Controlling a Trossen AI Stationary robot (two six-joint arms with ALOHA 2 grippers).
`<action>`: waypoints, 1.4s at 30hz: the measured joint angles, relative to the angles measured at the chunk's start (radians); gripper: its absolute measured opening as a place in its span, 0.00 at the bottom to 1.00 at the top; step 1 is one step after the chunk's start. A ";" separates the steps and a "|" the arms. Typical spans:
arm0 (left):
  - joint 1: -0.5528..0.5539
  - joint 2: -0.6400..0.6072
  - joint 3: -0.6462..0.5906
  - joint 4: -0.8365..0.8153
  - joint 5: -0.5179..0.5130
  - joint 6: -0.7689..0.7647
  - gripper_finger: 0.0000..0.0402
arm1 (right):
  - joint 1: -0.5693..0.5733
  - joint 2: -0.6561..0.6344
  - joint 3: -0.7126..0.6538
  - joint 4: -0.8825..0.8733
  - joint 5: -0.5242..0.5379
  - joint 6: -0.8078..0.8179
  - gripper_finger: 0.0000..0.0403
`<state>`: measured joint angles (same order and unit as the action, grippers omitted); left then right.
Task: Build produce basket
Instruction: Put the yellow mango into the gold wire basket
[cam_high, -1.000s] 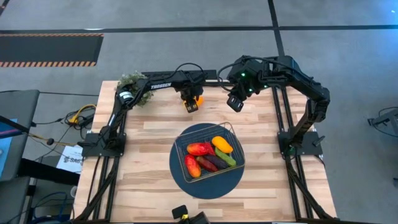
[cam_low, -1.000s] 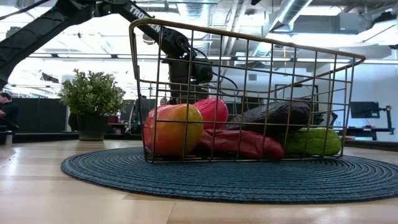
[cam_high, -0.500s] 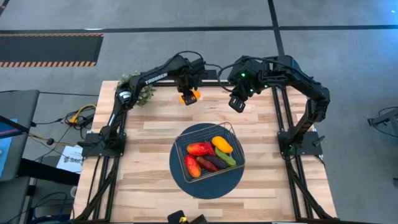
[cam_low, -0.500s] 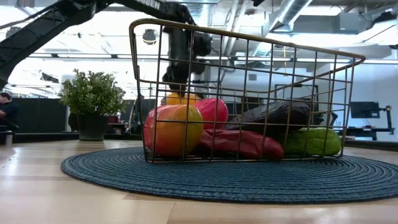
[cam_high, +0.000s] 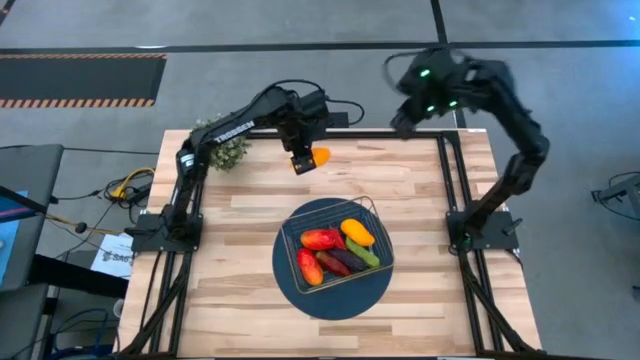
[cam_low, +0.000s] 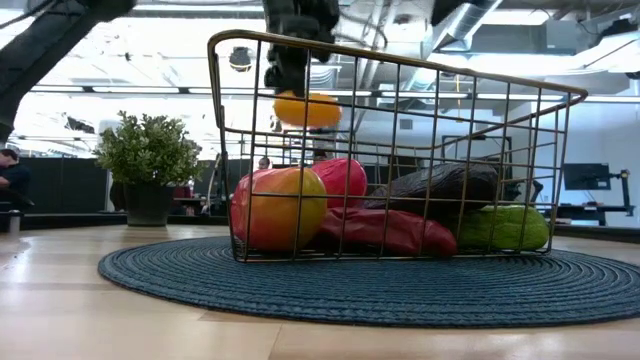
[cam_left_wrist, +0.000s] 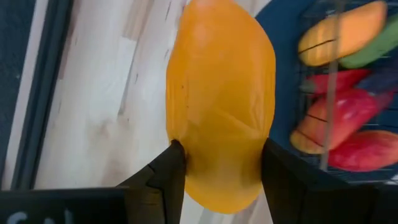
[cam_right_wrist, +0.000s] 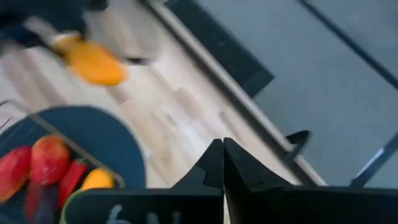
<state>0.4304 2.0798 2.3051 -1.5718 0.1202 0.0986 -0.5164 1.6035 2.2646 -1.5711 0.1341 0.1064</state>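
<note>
Two grippers show: the left gripper (cam_high: 305, 160) clamps an orange pepper (cam_high: 317, 156) above the table's (cam_high: 240, 220) far edge, hiding its lower end; the right gripper (cam_right_wrist: 222, 163), fingers together, holds nothing at the far edge, right of the middle. Basket (cam_high: 372, 212) mid-table.

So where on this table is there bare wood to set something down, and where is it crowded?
Bare wood lies on both sides of the blue mat, out to the table's edges, and in the far right corner. The basket is crowded with vegetables. The far left corner holds the potted plant; beside it the left gripper holds an orange pepper over the far strip.
</note>
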 joint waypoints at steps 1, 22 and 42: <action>-0.012 -0.015 0.000 0.000 -0.001 -0.008 0.36 | -0.028 -0.017 0.000 0.000 0.000 -0.008 0.04; -0.518 -0.139 -0.003 0.065 -0.107 -0.457 0.36 | -0.255 -0.193 -0.001 0.000 -0.002 -0.081 0.00; -0.620 0.210 -0.005 0.224 -0.145 -0.607 0.36 | -0.031 -0.190 -0.125 0.000 -0.007 0.069 0.00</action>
<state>-0.1898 2.2902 2.2997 -1.3473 -0.0246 -0.5084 -0.5471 1.4136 2.1399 -1.5711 0.1273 0.1757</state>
